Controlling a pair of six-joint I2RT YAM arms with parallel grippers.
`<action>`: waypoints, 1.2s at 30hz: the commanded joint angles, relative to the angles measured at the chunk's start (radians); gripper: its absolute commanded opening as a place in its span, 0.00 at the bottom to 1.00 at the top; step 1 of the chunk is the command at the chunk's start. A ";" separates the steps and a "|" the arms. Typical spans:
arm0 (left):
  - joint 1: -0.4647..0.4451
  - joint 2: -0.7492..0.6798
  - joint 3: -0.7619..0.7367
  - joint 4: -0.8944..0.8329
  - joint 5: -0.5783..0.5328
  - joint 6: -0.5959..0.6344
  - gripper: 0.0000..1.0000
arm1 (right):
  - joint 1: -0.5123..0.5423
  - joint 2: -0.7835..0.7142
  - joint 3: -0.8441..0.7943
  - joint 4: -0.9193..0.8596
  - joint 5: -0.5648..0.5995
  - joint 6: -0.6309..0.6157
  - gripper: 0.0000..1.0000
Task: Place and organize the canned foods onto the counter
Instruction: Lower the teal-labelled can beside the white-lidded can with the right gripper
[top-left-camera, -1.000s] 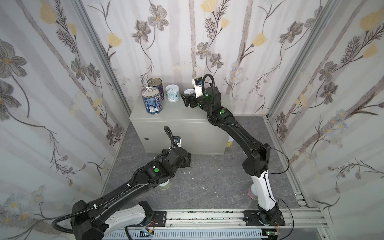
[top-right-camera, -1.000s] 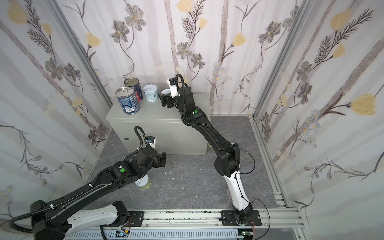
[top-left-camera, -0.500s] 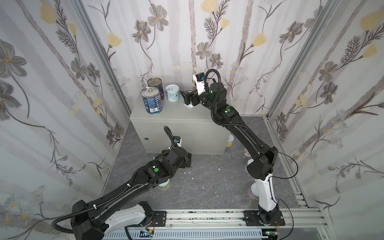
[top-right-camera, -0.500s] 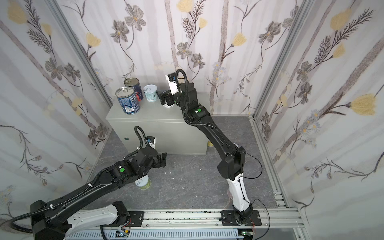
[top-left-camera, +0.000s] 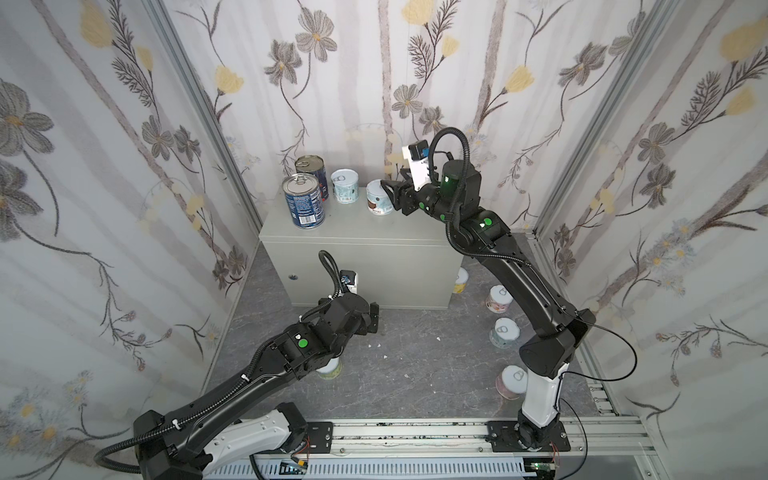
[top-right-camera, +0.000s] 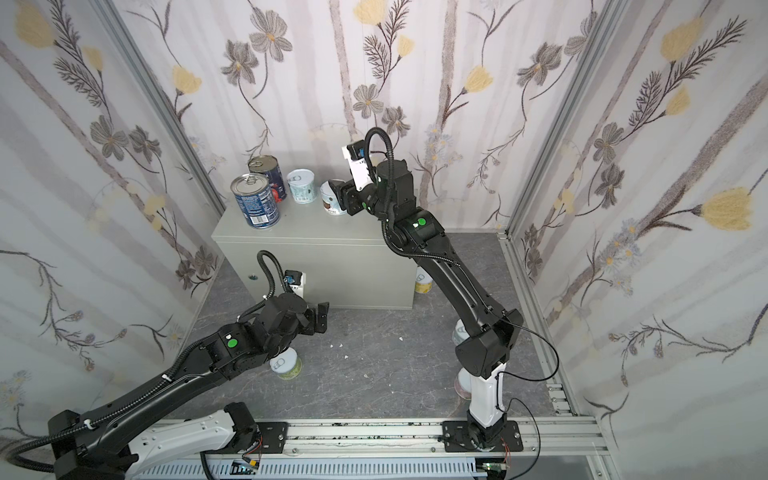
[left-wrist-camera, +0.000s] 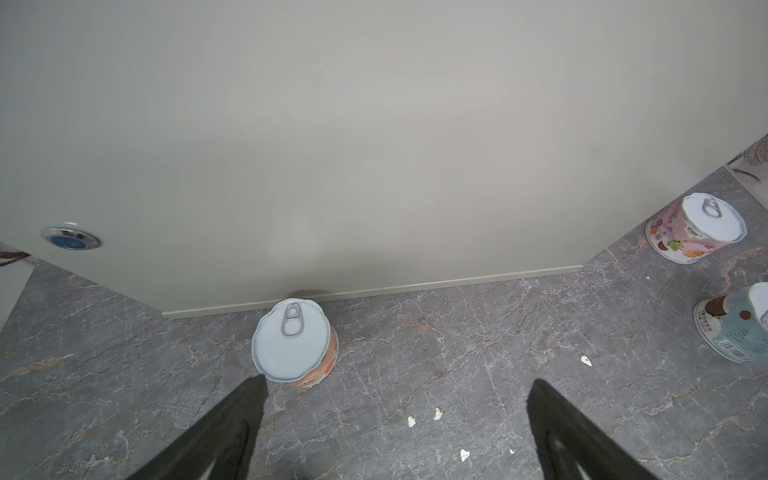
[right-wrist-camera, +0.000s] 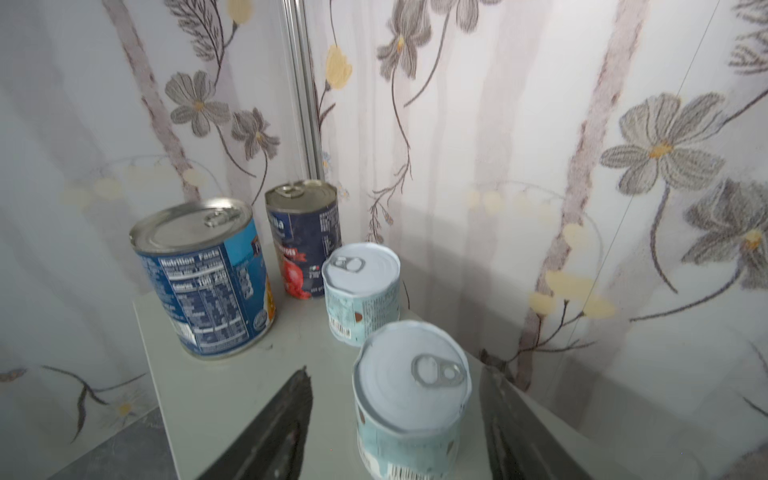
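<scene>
Two tall dark blue canned foods and a short pale one stand at the counter's back left. A second short pale blue can stands upright on the counter top. My right gripper is partly open just to the right of that can. My left gripper hangs open over the floor in front of the counter, empty. An orange-labelled can stands by the counter's foot, just off one fingertip.
Several short cans stand on the grey floor: a pink one, a pale blue one, some by the right arm and one under the left arm. Floral walls close in on three sides.
My right gripper has let go of the short pale blue can and drawn back a little to the right, leaving it standing. The left arm has moved only slightly.
</scene>
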 joint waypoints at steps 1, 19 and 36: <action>0.000 -0.016 0.004 0.007 -0.043 0.008 1.00 | 0.000 -0.081 -0.175 0.093 0.016 0.019 0.46; 0.000 -0.014 0.024 0.011 -0.046 0.024 1.00 | -0.020 0.011 -0.243 0.185 -0.044 0.094 0.49; 0.001 0.008 0.024 0.012 -0.063 0.046 1.00 | -0.028 0.132 -0.089 0.155 -0.057 0.112 0.53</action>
